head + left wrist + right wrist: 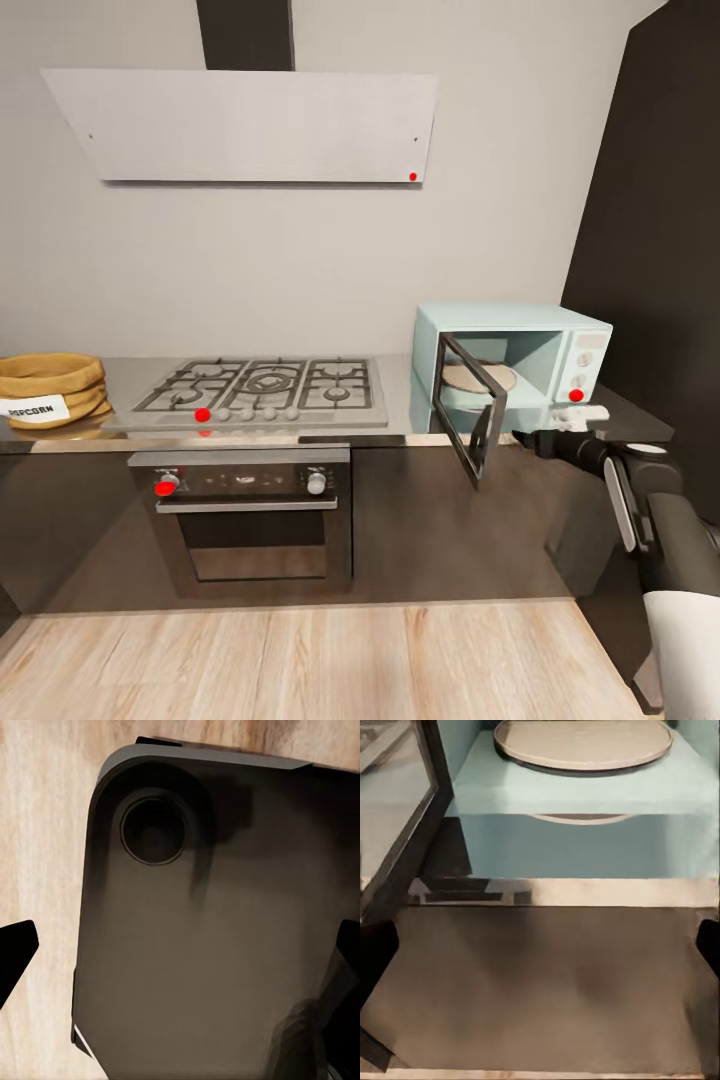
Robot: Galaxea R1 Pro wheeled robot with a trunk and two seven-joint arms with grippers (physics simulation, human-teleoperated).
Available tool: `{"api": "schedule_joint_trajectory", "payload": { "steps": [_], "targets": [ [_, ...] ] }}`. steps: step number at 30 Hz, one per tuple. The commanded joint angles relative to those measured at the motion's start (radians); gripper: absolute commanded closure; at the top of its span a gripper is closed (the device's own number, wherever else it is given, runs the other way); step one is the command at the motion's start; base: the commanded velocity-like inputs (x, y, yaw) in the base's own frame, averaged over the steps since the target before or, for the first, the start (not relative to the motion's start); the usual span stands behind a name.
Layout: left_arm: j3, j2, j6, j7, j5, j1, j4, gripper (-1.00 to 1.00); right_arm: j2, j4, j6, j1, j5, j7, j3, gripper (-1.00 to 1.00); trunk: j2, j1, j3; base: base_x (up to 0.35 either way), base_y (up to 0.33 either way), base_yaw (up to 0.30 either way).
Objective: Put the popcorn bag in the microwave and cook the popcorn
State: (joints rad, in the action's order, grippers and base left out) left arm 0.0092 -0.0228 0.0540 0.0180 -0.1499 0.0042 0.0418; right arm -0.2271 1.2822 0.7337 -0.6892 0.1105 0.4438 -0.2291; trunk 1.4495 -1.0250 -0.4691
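microwave (560, 365) door (472, 420) open, turntable (583, 741) bare | popcorn bag (48, 392) on countertop (395, 395) at 9 o'clock, past hob (262, 390) | right gripper (572, 418) at door's 3 o'clock, spread, empty | left gripper (180, 975) spread, empty | risk: door blocks bag's path, arm may clip it

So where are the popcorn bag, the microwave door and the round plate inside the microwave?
popcorn bag (50, 390): head view, on its tan rolled side above the label.
microwave door (475, 415): head view, on the dark glass of the open door.
round plate (583, 742): right wrist view, on its flat top.
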Motion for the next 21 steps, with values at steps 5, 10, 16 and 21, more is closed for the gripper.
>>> {"api": "schedule_joint_trajectory", "payload": {
  "steps": [5,10,16,21],
  "targets": [
    [0.000,0.000,0.001,0.002,-0.007,0.000,0.001,-1.00,-0.004,-0.019,0.004,0.000,0.034,-0.046,-0.014,-1.00,0.000,0.000,-0.001,0.000,0.000,0.000],
    [0.000,0.000,0.001,0.002,-0.007,0.000,0.001,-1.00,-0.005,-0.125,0.004,0.000,0.035,-0.047,-0.061,-1.00,0.000,0.000,-0.001,0.000,0.000,0.000],
    [0.002,0.000,0.001,0.002,-0.007,0.000,0.001,-1.00,0.002,-0.575,-0.134,0.000,0.043,-0.050,-0.060,-1.00,0.000,0.000,-0.001,0.000,0.000,0.000],
    [0.003,0.000,0.001,0.002,-0.007,0.000,0.001,-1.00,-0.007,-1.123,-0.454,0.000,0.105,-0.050,-0.055,-1.00,0.000,0.000,-0.001,0.000,0.000,0.000]
  ]
}}
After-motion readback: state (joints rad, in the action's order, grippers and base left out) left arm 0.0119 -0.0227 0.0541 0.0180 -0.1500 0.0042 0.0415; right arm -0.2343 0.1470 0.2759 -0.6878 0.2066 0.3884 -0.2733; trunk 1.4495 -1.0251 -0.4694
